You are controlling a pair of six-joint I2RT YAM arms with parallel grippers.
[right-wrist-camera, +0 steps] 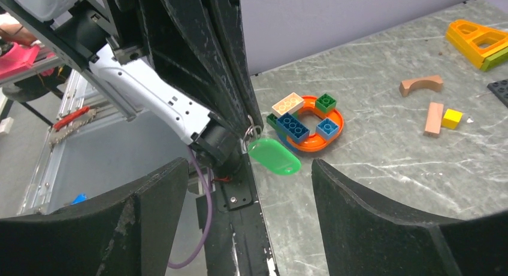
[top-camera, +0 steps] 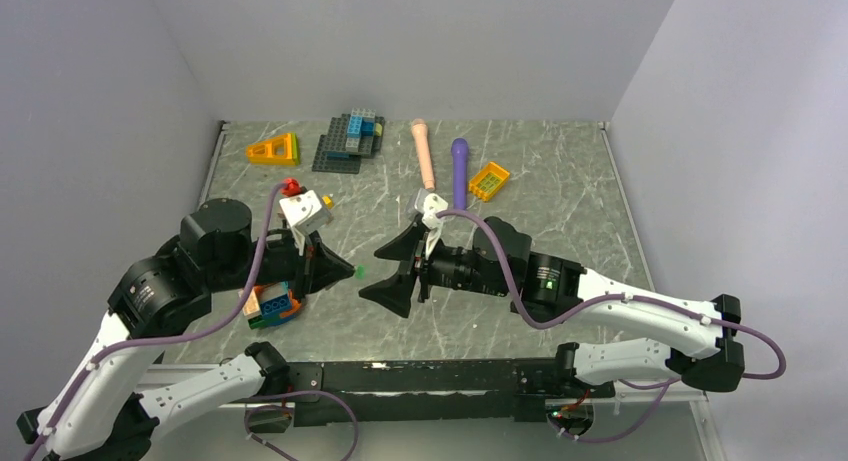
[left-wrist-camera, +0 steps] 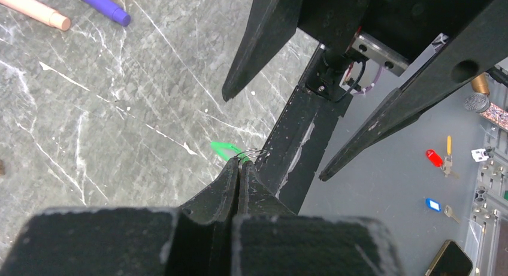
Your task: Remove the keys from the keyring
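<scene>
Left wrist: keyring (left-wrist-camera: 254,153) was clamped in left pincer (left-wrist-camera: 241,163), only green tag (left-wrist-camera: 224,149) seen attached; right pincer (top-camera: 369,272) was spread.

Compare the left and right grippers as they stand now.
The left gripper is shut, jaws pressed together; the right gripper stands wide open. The left gripper pinches the keyring, its green tag dangling; the right gripper holds nothing. Both are black, two-fingered, and face each other tip to tip.
</scene>
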